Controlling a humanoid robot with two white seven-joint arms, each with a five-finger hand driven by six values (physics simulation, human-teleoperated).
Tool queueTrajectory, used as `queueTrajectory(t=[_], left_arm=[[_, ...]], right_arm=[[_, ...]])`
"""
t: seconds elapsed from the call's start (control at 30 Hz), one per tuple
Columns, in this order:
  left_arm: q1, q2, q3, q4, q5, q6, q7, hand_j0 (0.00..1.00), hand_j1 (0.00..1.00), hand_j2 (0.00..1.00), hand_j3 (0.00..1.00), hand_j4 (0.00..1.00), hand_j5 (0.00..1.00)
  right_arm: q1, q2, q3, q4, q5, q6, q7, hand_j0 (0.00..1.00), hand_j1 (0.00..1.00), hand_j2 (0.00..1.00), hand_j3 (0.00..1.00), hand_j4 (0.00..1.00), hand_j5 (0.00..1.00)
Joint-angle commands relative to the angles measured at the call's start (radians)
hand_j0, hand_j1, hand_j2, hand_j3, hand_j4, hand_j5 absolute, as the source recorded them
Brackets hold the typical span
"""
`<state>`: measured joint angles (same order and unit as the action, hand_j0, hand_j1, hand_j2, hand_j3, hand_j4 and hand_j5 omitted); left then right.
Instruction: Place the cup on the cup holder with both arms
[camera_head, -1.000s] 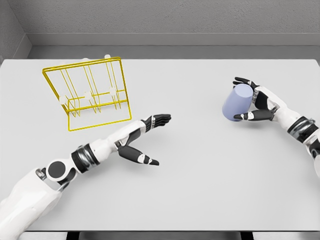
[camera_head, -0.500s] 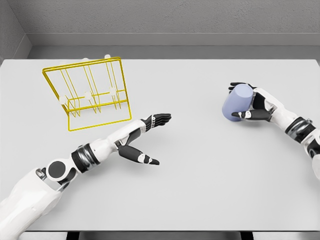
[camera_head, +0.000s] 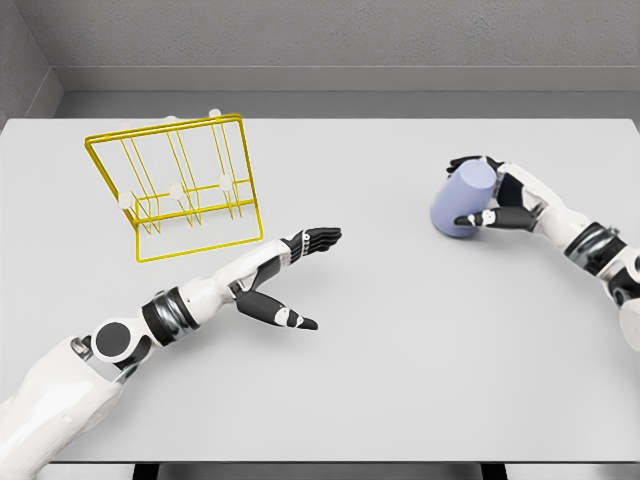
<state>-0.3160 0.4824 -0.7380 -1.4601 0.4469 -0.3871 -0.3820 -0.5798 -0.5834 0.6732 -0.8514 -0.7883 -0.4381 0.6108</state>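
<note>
A pale blue cup (camera_head: 460, 202) is tilted over at the right of the grey table (camera_head: 400, 340), held in my right hand (camera_head: 482, 194), whose fingers wrap its top and lower side. The yellow wire cup holder (camera_head: 180, 190) with white-tipped pegs stands at the back left. My left hand (camera_head: 300, 275) reaches out flat over the table's middle, fingers together, thumb pointing down-right, holding nothing. It lies just right of the holder's front corner and well left of the cup.
A grey wall (camera_head: 320, 40) runs behind the table's far edge. The table's front edge crosses the bottom of the view, with dark legs below it.
My right hand has carried the cup a little to the left and slightly up the picture. The left arm has stayed still.
</note>
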Motion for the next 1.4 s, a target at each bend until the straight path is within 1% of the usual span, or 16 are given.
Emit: queueTrajectory(t=[0.0, 0.3, 0.37, 0.4, 0.47, 0.53, 0.6, 0.83, 1.0, 1.2, 1.23, 1.37], left_arm=[[0.0, -0.001, 0.0, 0.0, 0.006, 0.0, 0.0, 1.0, 1.0, 1.0, 1.0, 1.0, 1.0], [0.0, 0.002, 0.002, 0.0, 0.007, 0.001, 0.0, 1.0, 1.0, 1.0, 1.0, 1.0, 1.0], [0.0, 0.002, 0.005, 0.0, 0.007, 0.002, 0.0, 1.0, 1.0, 1.0, 1.0, 1.0, 1.0], [0.002, 0.002, 0.006, 0.0, 0.016, 0.004, 0.0, 1.0, 1.0, 1.0, 1.0, 1.0, 1.0], [0.003, 0.002, 0.006, 0.0, 0.072, 0.005, -0.002, 1.0, 1.0, 1.0, 1.0, 1.0, 1.0], [0.003, 0.002, 0.006, 0.0, 0.073, 0.007, -0.002, 1.0, 1.0, 1.0, 1.0, 1.0, 1.0], [0.003, 0.002, 0.006, 0.0, 0.069, 0.004, -0.002, 1.0, 1.0, 1.0, 1.0, 1.0, 1.0], [0.003, 0.002, 0.005, 0.001, 0.062, 0.002, -0.006, 1.0, 1.0, 1.0, 1.0, 1.0, 1.0], [0.003, 0.002, 0.008, 0.012, 0.065, 0.008, -0.005, 1.0, 1.0, 1.0, 1.0, 1.0, 1.0], [0.011, 0.002, 0.008, 0.009, 0.067, 0.008, -0.005, 1.0, 1.0, 1.0, 1.0, 1.0, 1.0], [0.011, 0.002, 0.008, 0.009, 0.067, 0.01, -0.005, 1.0, 1.0, 1.0, 1.0, 1.0, 1.0], [0.014, 0.007, 0.009, 0.003, 0.069, 0.008, -0.008, 1.0, 1.0, 1.0, 1.0, 1.0, 1.0]], right_arm=[[0.0, -0.003, -0.001, -0.031, -0.006, -0.001, 0.0, 0.72, 0.72, 0.72, 0.72, 0.72, 0.72], [0.002, 0.0, 0.002, -0.106, -0.002, 0.001, 0.0, 0.71, 0.71, 0.71, 0.71, 0.71, 0.71], [0.002, 0.0, 0.02, -0.127, -0.002, -0.001, 0.0, 0.71, 0.71, 0.71, 0.71, 0.71, 0.71], [0.002, 0.0, 0.023, -0.138, -0.002, 0.001, 0.0, 0.71, 0.71, 0.71, 0.71, 0.71, 0.71], [0.0, -0.001, 0.045, -0.169, -0.002, -0.001, 0.0, 0.71, 0.71, 0.71, 0.71, 0.71, 0.71], [0.002, 0.002, 0.046, -0.198, -0.002, 0.001, 0.0, 0.71, 0.71, 0.71, 0.71, 0.71, 0.71], [0.003, 0.004, 0.068, -0.219, 0.0, -0.001, 0.0, 0.71, 0.71, 0.71, 0.71, 0.71, 0.71], [0.008, 0.023, 0.089, -0.262, 0.0, -0.001, 0.0, 0.7, 0.7, 0.7, 0.7, 0.7, 0.7], [0.008, 0.036, 0.135, -0.262, 0.0, -0.002, 0.0, 0.7, 0.7, 0.7, 0.7, 0.7, 0.7], [0.009, 0.039, 0.154, -0.255, 0.004, -0.001, 0.0, 0.7, 0.7, 0.7, 0.7, 0.7, 0.7], [0.011, 0.039, 0.154, -0.252, 0.023, -0.001, 0.0, 0.7, 0.7, 0.7, 0.7, 0.7, 0.7], [0.011, 0.037, 0.166, -0.249, 0.037, 0.004, 0.0, 0.7, 0.7, 0.7, 0.7, 0.7, 0.7]])
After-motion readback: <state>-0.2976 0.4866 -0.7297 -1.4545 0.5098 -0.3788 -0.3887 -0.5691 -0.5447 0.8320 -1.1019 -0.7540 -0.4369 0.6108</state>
